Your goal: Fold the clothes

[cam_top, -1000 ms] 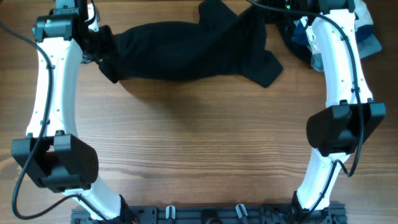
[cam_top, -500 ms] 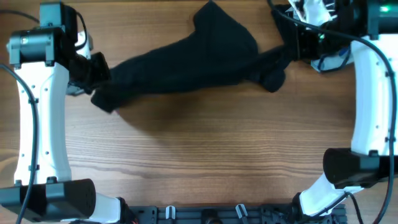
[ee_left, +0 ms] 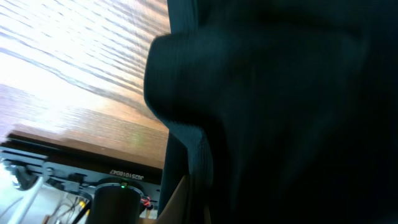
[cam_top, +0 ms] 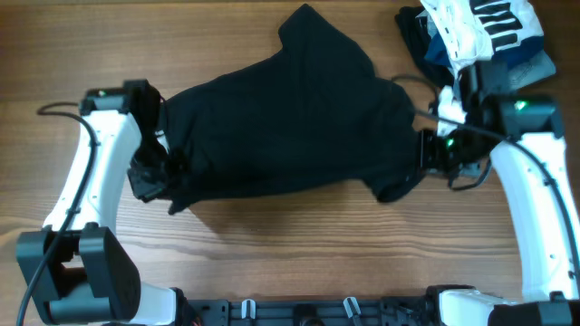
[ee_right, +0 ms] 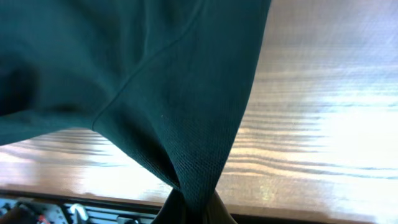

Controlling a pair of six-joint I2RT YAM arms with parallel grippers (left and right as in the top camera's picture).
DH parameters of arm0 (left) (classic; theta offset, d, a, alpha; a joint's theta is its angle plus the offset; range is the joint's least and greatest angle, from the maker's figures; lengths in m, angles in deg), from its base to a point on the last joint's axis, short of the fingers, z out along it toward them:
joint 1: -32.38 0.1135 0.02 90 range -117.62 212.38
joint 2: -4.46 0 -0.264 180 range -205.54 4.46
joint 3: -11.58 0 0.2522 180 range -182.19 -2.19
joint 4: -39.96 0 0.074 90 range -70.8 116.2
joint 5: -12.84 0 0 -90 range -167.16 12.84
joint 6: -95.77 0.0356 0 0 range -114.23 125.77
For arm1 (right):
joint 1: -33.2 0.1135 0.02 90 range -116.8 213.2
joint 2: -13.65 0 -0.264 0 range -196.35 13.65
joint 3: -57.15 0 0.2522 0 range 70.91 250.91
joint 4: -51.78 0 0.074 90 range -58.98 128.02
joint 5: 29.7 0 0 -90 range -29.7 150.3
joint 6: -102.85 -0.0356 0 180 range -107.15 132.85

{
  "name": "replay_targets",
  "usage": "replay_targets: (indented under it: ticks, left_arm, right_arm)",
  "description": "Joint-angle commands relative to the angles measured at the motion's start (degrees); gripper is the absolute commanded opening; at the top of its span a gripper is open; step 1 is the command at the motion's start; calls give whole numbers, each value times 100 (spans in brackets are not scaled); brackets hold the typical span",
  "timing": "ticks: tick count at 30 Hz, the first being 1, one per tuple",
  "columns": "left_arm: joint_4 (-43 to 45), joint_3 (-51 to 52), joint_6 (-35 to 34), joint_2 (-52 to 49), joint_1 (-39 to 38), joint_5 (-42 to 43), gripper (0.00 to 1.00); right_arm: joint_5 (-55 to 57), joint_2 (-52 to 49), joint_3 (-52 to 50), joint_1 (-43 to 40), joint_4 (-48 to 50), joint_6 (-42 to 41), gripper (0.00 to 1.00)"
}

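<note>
Left claw (cam_top: 166, 172) and right claw (cam_top: 420, 154) pinch opposite ends of black garment (cam_top: 290, 127) over desk (cam_top: 290, 254). Risk: limp cloth slips from thin pinch, fold bunches.

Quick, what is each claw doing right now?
The left gripper: shut on the large plain black garment of soft fabric.
The right gripper: shut on that same garment.

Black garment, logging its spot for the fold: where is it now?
Overhead, the black garment spans the middle of the table, held between the left tool and right tool.
</note>
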Motion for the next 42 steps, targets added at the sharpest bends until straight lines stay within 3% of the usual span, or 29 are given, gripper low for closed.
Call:
replay_targets:
  ticks: [1, 8, 17, 28, 33, 38, 42]
  left_arm:
    - [179, 660, -424, 219, -149, 205, 4]
    - [686, 1429, -1283, 369, -686, 229, 4]
    - [1217, 1624, -2332, 382, -1167, -249, 4]
    - [1316, 1672, -2800, 422, -1167, -1108, 4]
    - [1661, 1871, -2881, 415, -1167, -1318, 4]
    - [2162, 1934, -2903, 407, -1137, -2044, 4]
    - [2411, 1934, -2918, 402, -743, -2179, 4]
  right_arm:
    - [175, -118, -704, -33, 400, -295, 4]
    - [146, -188, -721, -33, 1480, -177, 4]
    - [-702, -579, -568, -31, 3832, 131, 4]
    - [-1268, -1410, -544, 164, 5928, 439, 4]
    - [-1266, -1742, -544, 323, 6155, 442, 4]
    - [-1241, -1989, -546, 328, 6144, 505, 4]
    - [-1237, -1989, -544, 326, 6242, 503, 4]
